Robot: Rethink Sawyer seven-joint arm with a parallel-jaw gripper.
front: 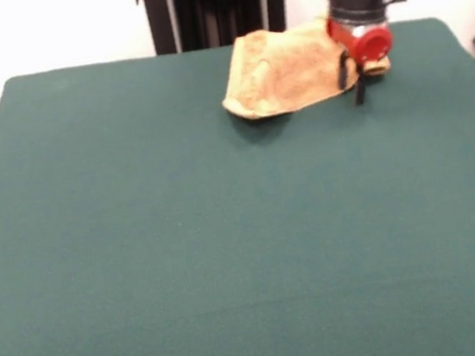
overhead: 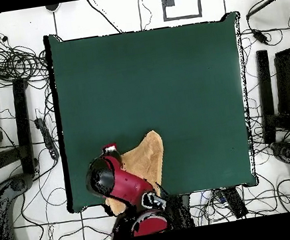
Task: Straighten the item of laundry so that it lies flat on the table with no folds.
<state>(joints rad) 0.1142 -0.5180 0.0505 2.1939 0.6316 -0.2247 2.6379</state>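
The yellow-orange towel lies crumpled and folded over itself at the far edge of the green table, just in front of the robot's pedestal. Its near left edge curls up and casts a shadow. My gripper hangs from the red and black arm over the towel's right end. It is open, and its two black fingers reach down at the towel's right edge, with a small corner showing to the right of them. In the overhead view the arm covers part of the towel, and the gripper is beside its left side.
The black pedestal stands right behind the towel. Cables and equipment lie on the floor around the table. The towel sits close to the table's edge on the robot's side.
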